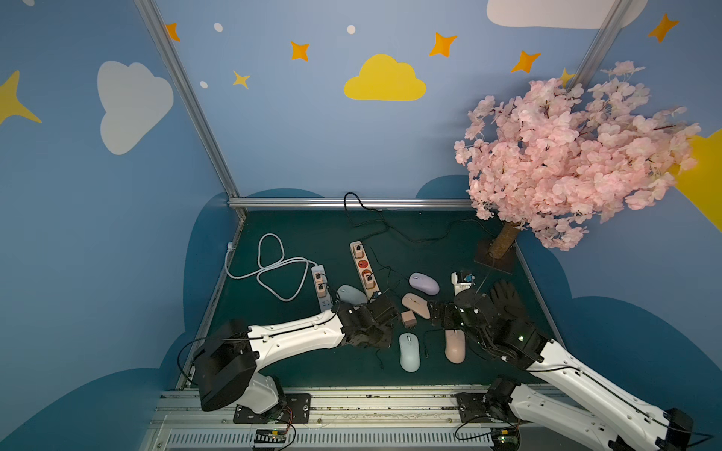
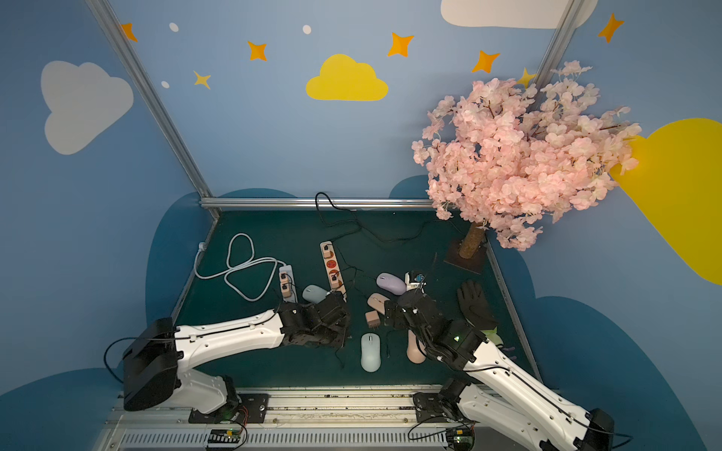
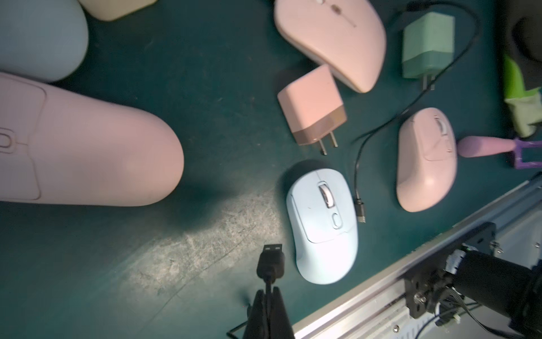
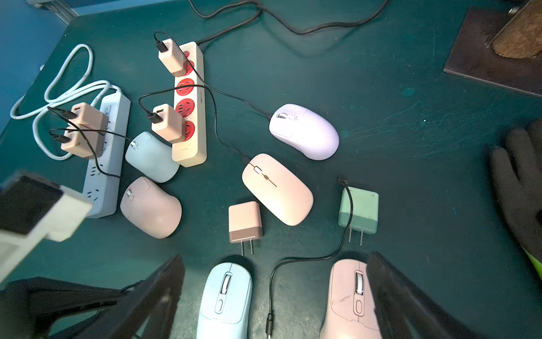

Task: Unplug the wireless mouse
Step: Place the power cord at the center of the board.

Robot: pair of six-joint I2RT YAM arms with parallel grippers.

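Above mice (image 4: pixel 277 189), R arm (image 1: pixel 586 375) low, fingers (image 4: pixel 393 293) wide.

Top views clear, wide-angle bowed at edges. Left wrist: glare patch on mat (image 3: pixel 205 234), near pink mouse (image 3: pixel 88 146) out of focus, soft shadow beneath.

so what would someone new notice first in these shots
The pink blossom tree looms over the far right corner of the green table. Pastel mice crowd the middle, from the purple mouse to the light blue mouse near the front edge. In the left wrist view, the left gripper is shut on a black USB cable.
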